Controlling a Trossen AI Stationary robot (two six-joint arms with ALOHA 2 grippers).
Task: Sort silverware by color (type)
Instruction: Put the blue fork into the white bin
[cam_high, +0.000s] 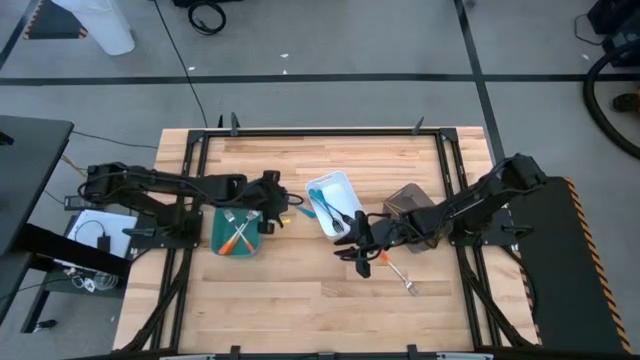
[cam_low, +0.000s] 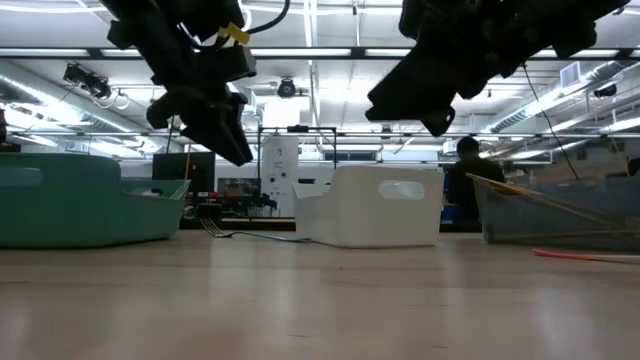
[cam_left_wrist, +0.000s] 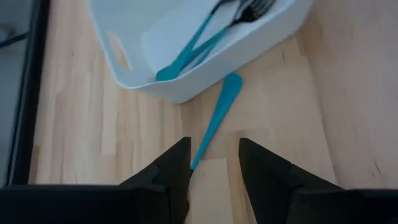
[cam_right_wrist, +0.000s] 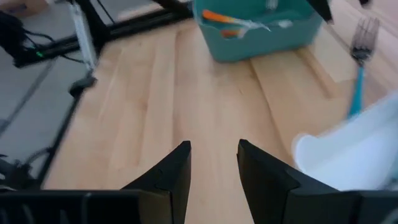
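On the wooden tabletop (cam_high: 300, 290) a blue-handled fork (cam_left_wrist: 214, 118) lies against the white tray (cam_left_wrist: 186, 87), and the left gripper (cam_left_wrist: 213, 163), open and empty, hangs above its handle, so a descent could jam a finger on the tray wall.

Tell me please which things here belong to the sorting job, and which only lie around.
Belonging to the job:
- blue-handled fork on the table beside the white tray
- blue-handled cutlery in the white tray
- orange-handled cutlery in the teal tray
- loose cutlery piece on the table
- grey-brown tray

Just lying about:
- cables beside the table
- person in the room behind
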